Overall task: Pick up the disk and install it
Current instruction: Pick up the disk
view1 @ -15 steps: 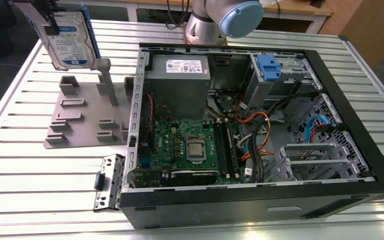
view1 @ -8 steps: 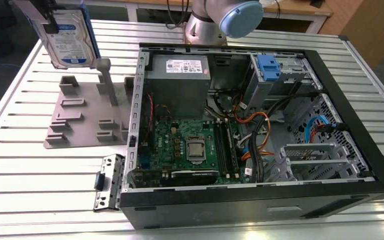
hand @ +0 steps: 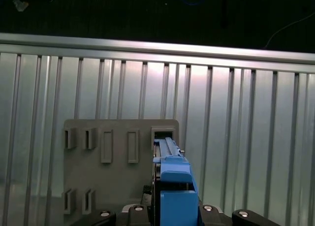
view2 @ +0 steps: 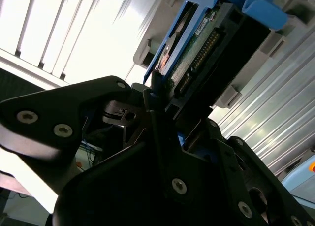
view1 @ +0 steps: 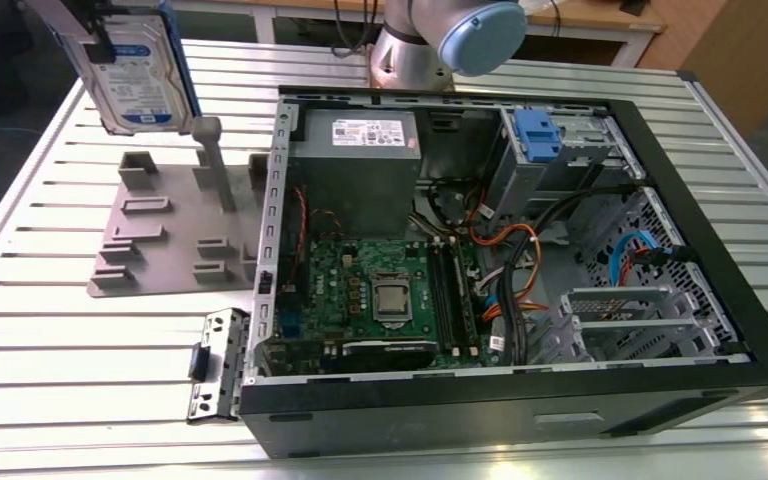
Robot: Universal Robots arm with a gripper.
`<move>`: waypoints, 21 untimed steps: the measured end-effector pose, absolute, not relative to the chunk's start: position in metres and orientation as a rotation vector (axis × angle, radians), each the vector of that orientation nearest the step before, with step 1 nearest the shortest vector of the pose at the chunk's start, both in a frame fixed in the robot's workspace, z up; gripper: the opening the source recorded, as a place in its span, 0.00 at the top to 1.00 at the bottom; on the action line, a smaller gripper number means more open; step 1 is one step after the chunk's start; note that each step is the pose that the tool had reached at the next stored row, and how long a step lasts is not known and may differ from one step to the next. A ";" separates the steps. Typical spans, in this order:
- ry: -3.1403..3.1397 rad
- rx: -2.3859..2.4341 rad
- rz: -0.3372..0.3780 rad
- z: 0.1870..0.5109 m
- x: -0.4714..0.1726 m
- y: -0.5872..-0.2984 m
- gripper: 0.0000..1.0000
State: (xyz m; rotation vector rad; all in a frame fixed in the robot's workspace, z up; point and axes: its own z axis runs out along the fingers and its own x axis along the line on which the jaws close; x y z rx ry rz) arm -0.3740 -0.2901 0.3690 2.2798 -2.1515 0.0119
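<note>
The disk point(view1: 141, 75) is a silver drive with a white-and-blue label and a blue rail frame. In the exterior view it hangs upright in the air at the far left, above the grey slotted holder point(view1: 157, 240). My gripper point(view1: 91, 40) holds it from above and is shut on it. In the second wrist view the disk point(view2: 206, 44) sits clamped between the black fingers point(view2: 152, 95), with its connector edge and blue rail showing. In the first wrist view the blue rail of the disk point(hand: 172, 181) rises over the holder point(hand: 120, 157).
An open computer case point(view1: 758, 330) lies to the exterior view's right of the holder. It contains a motherboard point(view1: 371, 295), a grey power supply point(view1: 357, 150), cables and a drive cage with a blue latch point(view1: 540, 130). A grey metal bracket point(view1: 217, 365) lies by the case's corner. The arm's base point(view1: 438, 40) stands behind.
</note>
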 end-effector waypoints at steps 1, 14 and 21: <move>-2.151 2.280 0.012 0.369 -0.374 -0.290 0.64; -2.151 2.280 0.012 0.378 -0.374 -0.290 0.64; -2.151 2.280 0.012 0.383 -0.374 -0.290 0.64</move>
